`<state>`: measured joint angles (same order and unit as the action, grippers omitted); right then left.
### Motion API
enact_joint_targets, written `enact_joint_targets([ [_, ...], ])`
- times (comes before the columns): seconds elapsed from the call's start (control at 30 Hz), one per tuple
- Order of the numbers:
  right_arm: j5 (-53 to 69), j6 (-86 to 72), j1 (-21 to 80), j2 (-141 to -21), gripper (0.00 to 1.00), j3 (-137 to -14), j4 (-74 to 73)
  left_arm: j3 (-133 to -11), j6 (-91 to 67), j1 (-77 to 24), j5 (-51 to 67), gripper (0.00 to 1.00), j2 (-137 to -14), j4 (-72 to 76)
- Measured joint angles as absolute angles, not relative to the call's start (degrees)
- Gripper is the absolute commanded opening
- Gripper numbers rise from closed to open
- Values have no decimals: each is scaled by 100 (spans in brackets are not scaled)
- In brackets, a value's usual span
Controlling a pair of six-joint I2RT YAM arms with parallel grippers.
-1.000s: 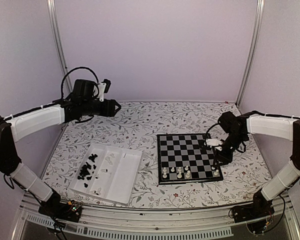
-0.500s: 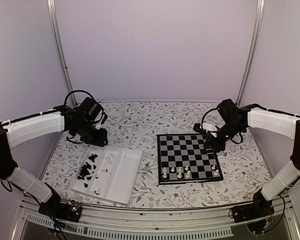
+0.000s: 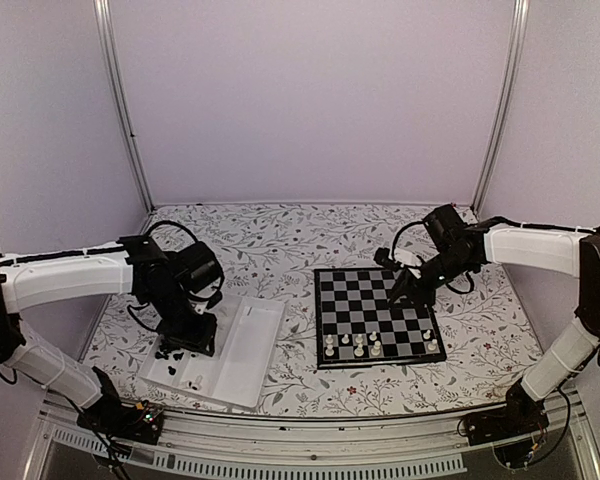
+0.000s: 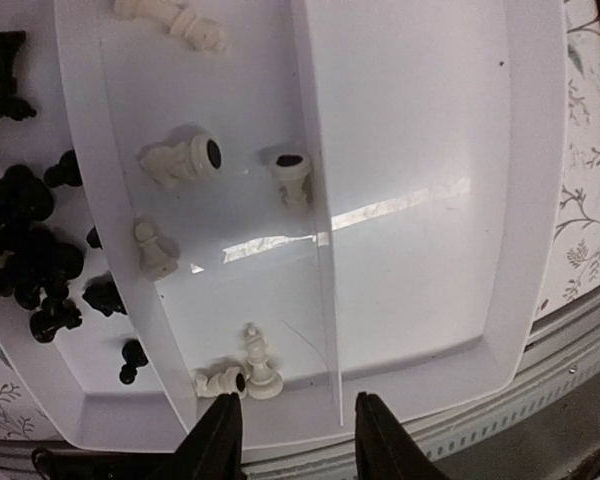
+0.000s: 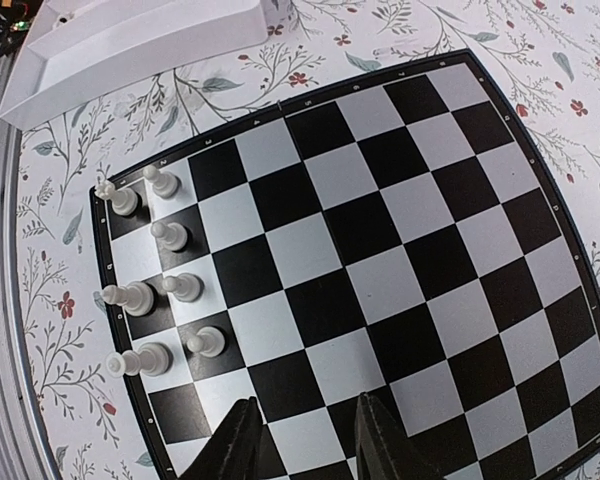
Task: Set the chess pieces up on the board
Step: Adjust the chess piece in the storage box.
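Note:
The board [image 3: 372, 297] lies right of centre, with several white chess pieces [image 3: 356, 346] standing in its two near rows. In the right wrist view the board [image 5: 380, 250] fills the frame and these pieces [image 5: 168, 236] stand at its left edge. My right gripper [image 3: 400, 291] hovers over the board's far right part, open and empty [image 5: 305, 440]. My left gripper [image 3: 194, 336] hangs over the white tray [image 3: 250, 352], open and empty [image 4: 295, 435]. Just ahead of its fingertips a white piece [image 4: 258, 366] lies by another one. Other white pieces [image 4: 180, 160] and black pieces [image 4: 30, 250] lie in the tray.
The tray [image 4: 430, 200] has long compartments; its right one holds nothing. Its near rim lies close to the table's front rail [image 3: 310, 440]. Floral cloth covers the table [image 3: 280, 240]. Walls and metal posts close in the back and sides.
My left arm has swung down from the back left to just above the tray. My right gripper has moved left from the board's right edge to over its far right part.

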<state>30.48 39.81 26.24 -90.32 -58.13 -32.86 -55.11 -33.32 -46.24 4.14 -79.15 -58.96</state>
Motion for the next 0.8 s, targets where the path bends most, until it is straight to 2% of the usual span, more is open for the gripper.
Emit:
enact_joint_targets([
  [0.33,3192,3966,2624,-9028,34,-5789,-3048,-4976,-4066,-5129,620,49,-8158,-6130],
  [0.67,3208,3968,2624,-8982,34,-5706,-3026,-4635,-4195,-5186,729,49,-8595,-6093],
  [0.8,3208,3968,2624,-8980,34,-5701,-3026,-4613,-4182,-5205,733,45,-8783,-6066],
])
